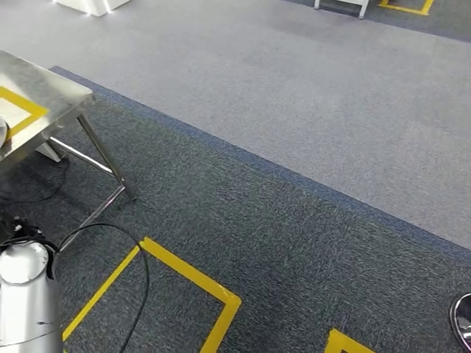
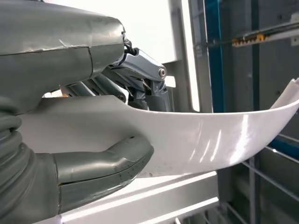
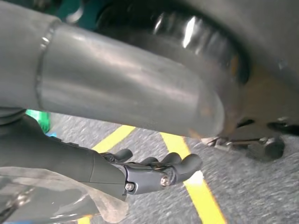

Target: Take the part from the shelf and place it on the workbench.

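Left hand point(image 2: 105, 116) grips white part point(image 2: 211, 140), thumb under, fingers point(image 2: 148, 79) over; right hand point(image 3: 148, 172) fingers loosely apart, empty

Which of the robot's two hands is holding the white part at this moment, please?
The left hand holds the white part, its thumb on one face and its fingers on the other. The right hand hangs above the carpet with nothing in it.

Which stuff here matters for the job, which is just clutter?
Job:
- white curved part, held by the left hand
- steel workbench

Clutter:
- black cable on the carpet
- yellow floor tape
- right hand, holding nothing
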`<state>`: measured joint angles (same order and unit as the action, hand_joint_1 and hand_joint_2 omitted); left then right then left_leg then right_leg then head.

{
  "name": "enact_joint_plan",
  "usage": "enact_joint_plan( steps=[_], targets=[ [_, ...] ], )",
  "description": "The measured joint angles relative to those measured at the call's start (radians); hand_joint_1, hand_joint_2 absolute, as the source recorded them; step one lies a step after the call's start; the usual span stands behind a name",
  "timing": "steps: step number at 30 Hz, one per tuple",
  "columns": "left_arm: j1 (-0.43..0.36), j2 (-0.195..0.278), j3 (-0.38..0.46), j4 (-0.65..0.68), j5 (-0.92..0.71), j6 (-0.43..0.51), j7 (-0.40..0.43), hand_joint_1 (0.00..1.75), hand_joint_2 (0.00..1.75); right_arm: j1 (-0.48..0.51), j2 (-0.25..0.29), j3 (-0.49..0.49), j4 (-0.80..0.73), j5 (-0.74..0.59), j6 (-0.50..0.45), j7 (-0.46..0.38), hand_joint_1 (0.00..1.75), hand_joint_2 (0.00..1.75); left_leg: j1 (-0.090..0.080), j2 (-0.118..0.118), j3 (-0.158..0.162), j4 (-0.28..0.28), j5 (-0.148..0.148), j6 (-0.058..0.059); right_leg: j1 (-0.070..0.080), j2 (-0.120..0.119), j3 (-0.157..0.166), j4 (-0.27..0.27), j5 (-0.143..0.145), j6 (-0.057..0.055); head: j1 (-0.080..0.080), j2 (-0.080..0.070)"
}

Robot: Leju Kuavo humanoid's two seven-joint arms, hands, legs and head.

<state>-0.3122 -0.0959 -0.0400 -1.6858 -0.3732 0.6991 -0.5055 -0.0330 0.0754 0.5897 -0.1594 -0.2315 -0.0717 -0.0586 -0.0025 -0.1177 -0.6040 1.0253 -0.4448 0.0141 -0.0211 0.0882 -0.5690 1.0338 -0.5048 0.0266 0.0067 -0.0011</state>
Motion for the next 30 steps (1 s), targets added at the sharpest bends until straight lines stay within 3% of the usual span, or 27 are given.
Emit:
enact_joint_plan(
  steps=[2, 4, 6, 8, 9, 10, 11, 13, 15, 17, 19, 21, 23, 24, 25, 26, 28, 30],
  targets=[
    [0.004, 0.005, 0.014, -0.008, 0.000, 0.000, 0.000, 1.75, 1.75, -0.001, 0.000, 0.000, 0.000, 0.001, 0.001, 0.001, 0.00, 0.00, 0.005, -0.018, -0.008, 0.001, 0.004, -0.012, 0.001, -0.024, 0.005, -0.006, 0.003, -0.008, 0.001, 0.000],
    [0.005, 0.010, 0.024, -0.014, -0.002, 0.000, 0.000, 1.75, 1.75, -0.002, 0.001, 0.000, 0.000, 0.001, 0.002, 0.001, 0.00, 0.00, 0.002, 0.018, -0.026, 0.036, -0.020, -0.022, -0.001, -0.051, 0.008, -0.012, 0.007, -0.019, -0.005, 0.000],
    [0.004, 0.011, 0.028, -0.018, -0.003, 0.000, 0.000, 1.75, 1.75, -0.003, 0.001, 0.001, 0.000, 0.001, 0.004, 0.001, 0.00, 0.00, 0.001, 0.080, -0.075, 0.148, -0.081, -0.031, 0.000, -0.080, 0.010, -0.015, 0.006, -0.027, -0.012, 0.000],
    [0.008, 0.012, 0.029, -0.018, -0.003, 0.000, 0.001, 1.75, 1.75, -0.001, 0.000, 0.001, 0.000, 0.001, 0.005, 0.001, 0.00, 0.00, 0.006, 0.103, -0.127, 0.263, -0.125, -0.038, 0.001, -0.111, 0.011, -0.014, 0.003, -0.029, -0.013, 0.000],
    [0.010, 0.012, 0.029, -0.018, -0.003, 0.000, 0.002, 1.75, 1.75, 0.000, 0.000, 0.001, 0.001, 0.001, 0.006, 0.001, 0.00, 0.00, 0.007, 0.107, -0.133, 0.278, -0.120, -0.039, 0.001, -0.127, 0.012, -0.014, 0.001, -0.029, -0.013, 0.000],
    [0.011, 0.012, 0.029, -0.018, -0.004, 0.000, 0.003, 1.75, 1.75, -0.001, -0.001, 0.001, 0.001, 0.001, 0.006, 0.001, 0.00, 0.00, 0.009, 0.110, -0.120, 0.252, -0.097, -0.039, 0.002, -0.141, 0.013, -0.014, -0.001, -0.029, -0.013, 0.000],
    [0.011, 0.012, 0.030, -0.018, -0.004, 0.000, 0.003, 1.75, 1.75, -0.002, -0.001, 0.001, 0.001, 0.001, 0.006, 0.000, 0.00, 0.00, 0.009, 0.119, -0.088, 0.192, -0.062, -0.037, 0.002, -0.154, 0.017, -0.014, -0.003, -0.027, -0.013, 0.000],
    [0.011, 0.013, 0.030, -0.018, -0.007, 0.000, 0.006, 1.75, 1.75, -0.004, -0.002, 0.001, 0.001, -0.004, 0.000, -0.005, 0.00, 0.00, 0.000, 0.161, -0.019, 0.058, -0.012, -0.028, 0.004, -0.176, 0.024, -0.014, -0.009, -0.022, -0.014, 0.000],
    [0.013, 0.014, 0.030, -0.018, -0.011, 0.000, 0.011, 1.75, 1.75, -0.006, -0.003, 0.000, 0.001, -0.015, -0.016, -0.014, 0.00, 0.00, -0.011, 0.187, 0.007, 0.001, -0.007, -0.016, 0.009, -0.197, 0.029, -0.014, -0.014, -0.013, -0.013, 0.000],
    [0.019, 0.018, 0.030, -0.019, -0.014, 0.000, 0.016, 1.75, 1.75, -0.009, -0.006, -0.002, 0.000, -0.025, -0.027, -0.029, 0.00, 0.00, -0.012, 0.168, 0.005, -0.004, -0.006, -0.003, 0.009, -0.213, 0.033, -0.017, -0.019, -0.002, -0.012, 0.000],
    [0.023, 0.019, 0.029, -0.019, -0.014, 0.000, 0.017, 1.75, 1.75, -0.013, -0.018, -0.003, 0.000, -0.029, -0.024, -0.047, 0.00, 0.00, -0.006, 0.147, 0.008, -0.013, -0.001, 0.011, 0.005, -0.174, 0.023, 0.007, -0.041, 0.008, -0.009, 0.000],
    [0.026, 0.018, 0.027, -0.020, -0.013, 0.000, 0.017, 1.75, 1.75, -0.013, -0.034, -0.004, 0.000, -0.032, -0.015, -0.061, 0.00, 0.00, -0.002, 0.126, 0.010, -0.017, 0.001, 0.021, 0.002, -0.111, -0.029, 0.112, -0.094, 0.012, -0.005, 0.000],
    [0.029, 0.018, 0.023, -0.018, -0.010, 0.000, 0.017, 1.75, 1.75, -0.009, -0.047, -0.004, 0.000, -0.034, -0.010, -0.074, 0.00, 0.00, -0.002, 0.100, 0.010, -0.016, 0.000, 0.025, 0.003, -0.092, -0.100, 0.240, -0.135, 0.013, -0.003, 0.000],
    [0.031, 0.017, 0.021, -0.017, -0.008, 0.000, 0.017, 1.75, 1.75, -0.007, -0.053, -0.004, 0.000, -0.035, -0.010, -0.079, 0.00, 0.00, -0.003, 0.085, 0.010, -0.015, 0.000, 0.026, 0.003, -0.090, -0.120, 0.265, -0.130, 0.013, -0.003, 0.000],
    [0.031, 0.017, 0.020, -0.016, -0.005, -0.001, 0.018, 1.75, 1.75, -0.006, -0.058, -0.004, 0.001, -0.035, -0.011, -0.086, 0.00, 0.00, -0.003, 0.070, 0.010, -0.013, 0.000, 0.026, 0.003, -0.088, -0.121, 0.250, -0.105, 0.012, -0.003, 0.000],
    [0.032, 0.017, 0.018, -0.016, -0.003, -0.001, 0.018, 1.75, 1.75, -0.006, -0.063, -0.004, 0.001, -0.036, -0.012, -0.091, 0.00, 0.00, -0.003, 0.054, 0.011, -0.011, -0.001, 0.024, 0.002, -0.081, -0.105, 0.199, -0.065, 0.010, -0.003, 0.000],
    [0.030, 0.018, 0.014, -0.014, -0.001, -0.001, 0.019, 1.75, 1.75, -0.008, -0.073, -0.004, 0.001, -0.036, -0.016, -0.101, 0.00, 0.00, -0.002, 0.027, 0.008, -0.004, -0.005, 0.018, -0.002, -0.037, -0.051, 0.064, 0.000, 0.006, -0.003, 0.000],
    [0.029, 0.019, 0.009, -0.012, 0.001, -0.001, 0.021, 1.75, 1.75, -0.012, -0.079, -0.005, 0.001, -0.035, -0.018, -0.105, 0.00, 0.00, 0.001, 0.004, 0.000, 0.002, -0.005, 0.008, -0.004, -0.004, -0.018, -0.002, 0.015, 0.004, -0.004, 0.000]
  ],
)
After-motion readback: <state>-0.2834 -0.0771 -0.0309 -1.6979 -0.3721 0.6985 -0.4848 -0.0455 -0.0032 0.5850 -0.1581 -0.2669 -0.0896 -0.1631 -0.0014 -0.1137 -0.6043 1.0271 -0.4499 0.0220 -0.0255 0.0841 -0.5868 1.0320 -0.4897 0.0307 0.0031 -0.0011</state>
